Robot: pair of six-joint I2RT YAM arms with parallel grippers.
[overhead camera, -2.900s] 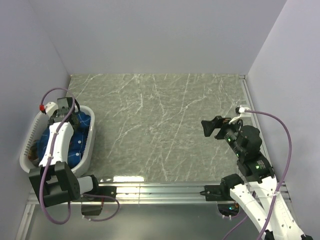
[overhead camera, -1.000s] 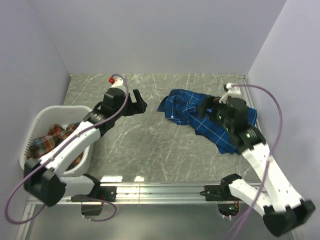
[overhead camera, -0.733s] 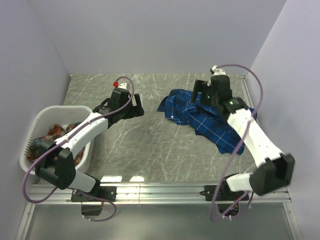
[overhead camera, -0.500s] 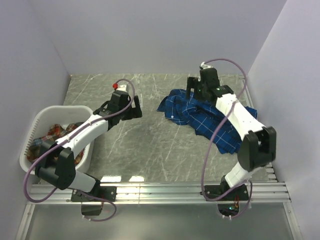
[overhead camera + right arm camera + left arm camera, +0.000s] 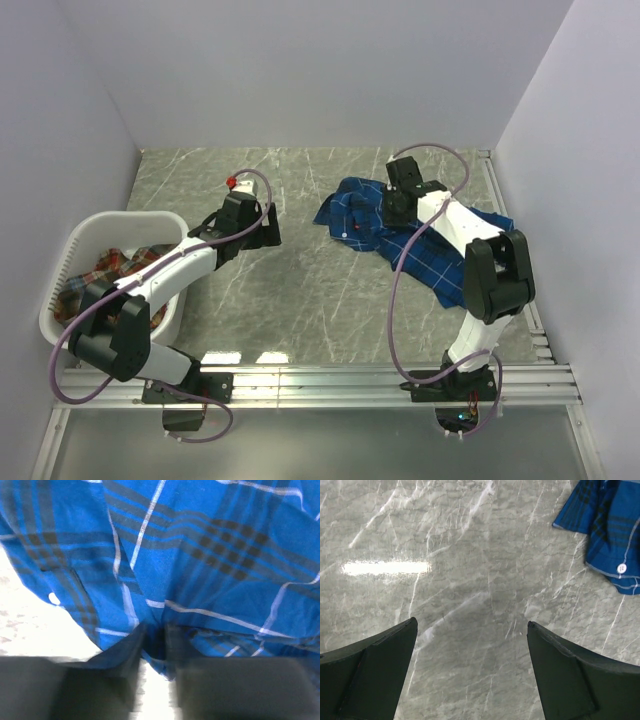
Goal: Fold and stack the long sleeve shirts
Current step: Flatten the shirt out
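A royal blue plaid shirt [image 5: 432,243] lies crumpled on the right half of the table. My right gripper [image 5: 393,212] is down on the shirt's far left part. In the right wrist view its fingers [image 5: 125,655] stand close together with a fold of the blue shirt [image 5: 210,555] pinched in the narrow gap at the right gripper [image 5: 156,632]. My left gripper [image 5: 268,228] hovers open over bare table, left of the shirt. In the left wrist view, the left gripper [image 5: 471,623] holds nothing, and a corner of the blue shirt [image 5: 610,525] with a white button shows top right. A red-orange plaid shirt [image 5: 108,272] lies in the basket.
A white plastic laundry basket [image 5: 72,252] stands at the table's left edge, against the wall. Walls close in the table on the left, back and right. A metal rail [image 5: 330,378] runs along the near edge.
The right arm swung its gripper over the shirt's far left part and the jaws closed from wide open onto the fabric. The left gripper moved from over the basket out over the table and opened wide.
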